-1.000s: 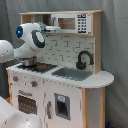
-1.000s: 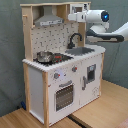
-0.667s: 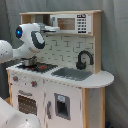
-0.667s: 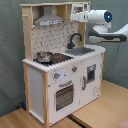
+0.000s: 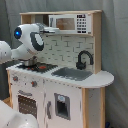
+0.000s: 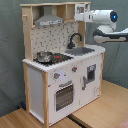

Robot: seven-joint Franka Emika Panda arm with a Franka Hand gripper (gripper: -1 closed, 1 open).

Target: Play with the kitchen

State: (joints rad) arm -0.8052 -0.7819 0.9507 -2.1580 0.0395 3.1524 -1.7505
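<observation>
The kitchen point(image 6: 60, 65) stands upright on the wooden tabletop, and the arm is reaching up at its microwave cabinet point(image 5: 70, 23). Claw point(image 6: 79, 16) is at the cabinet, can't tell its opening. Rigid wood, probably light; small door edges are the sensible grip.

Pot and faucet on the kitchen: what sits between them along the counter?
In the second exterior view, between the pot and the faucet lie only the stovetop's dark burners; nothing else stands there.
</observation>
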